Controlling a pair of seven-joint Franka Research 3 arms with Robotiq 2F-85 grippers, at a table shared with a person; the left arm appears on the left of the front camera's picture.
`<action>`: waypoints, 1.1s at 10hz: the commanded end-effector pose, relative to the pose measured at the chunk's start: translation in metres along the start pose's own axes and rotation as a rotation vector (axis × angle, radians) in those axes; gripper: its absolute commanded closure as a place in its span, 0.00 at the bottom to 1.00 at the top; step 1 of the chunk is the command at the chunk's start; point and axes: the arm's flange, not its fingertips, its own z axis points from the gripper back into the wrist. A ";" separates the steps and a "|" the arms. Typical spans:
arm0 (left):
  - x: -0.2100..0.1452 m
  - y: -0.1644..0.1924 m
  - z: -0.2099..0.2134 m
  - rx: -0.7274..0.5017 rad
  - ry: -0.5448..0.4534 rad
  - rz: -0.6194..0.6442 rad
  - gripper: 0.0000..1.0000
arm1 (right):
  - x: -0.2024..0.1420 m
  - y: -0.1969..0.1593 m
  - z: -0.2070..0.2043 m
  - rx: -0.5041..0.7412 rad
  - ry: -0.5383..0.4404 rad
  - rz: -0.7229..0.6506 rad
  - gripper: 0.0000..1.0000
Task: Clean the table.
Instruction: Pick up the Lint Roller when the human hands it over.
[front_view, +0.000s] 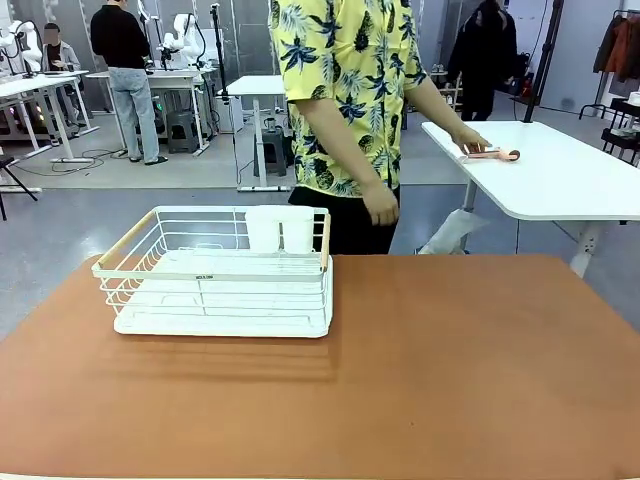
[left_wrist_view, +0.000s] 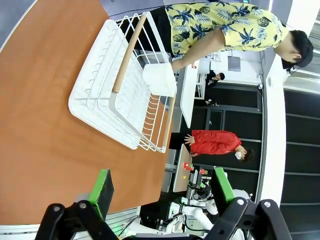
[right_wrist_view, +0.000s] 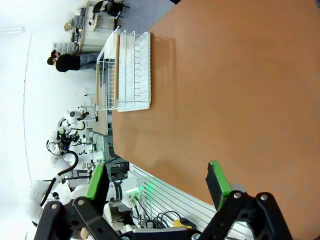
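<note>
Left gripper (left_wrist_view: 162, 187) and right gripper (right_wrist_view: 156, 182): fingers spread wide, nothing between them, both hovering over the table (front_view: 450, 370). Table fills the foreground; a white dish rack (front_view: 225, 275) stands far-left on it. Judged nearly clean; rack perhaps remains to remove.

- The front view looked across the table (front_view: 450, 380) toward the person (front_view: 350, 90) at its far edge, with the rack (front_view: 220, 270) left of centre.
- The left wrist view, rolled sideways, saw the rack near, at upper centre.
- The right wrist view, also rolled, saw it farther off, at upper left.
- All three shared the rack and tabletop.
</note>
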 end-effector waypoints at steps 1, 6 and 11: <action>0.000 0.000 0.002 -0.014 0.001 -0.003 0.00 | -0.001 0.003 0.001 0.017 -0.009 0.003 0.00; 0.000 0.000 0.002 -0.014 0.001 -0.003 0.00 | -0.001 0.003 0.001 0.017 -0.009 0.003 0.00; 0.000 0.000 0.002 -0.014 0.001 -0.003 0.00 | -0.001 0.003 0.001 0.017 -0.009 0.003 0.00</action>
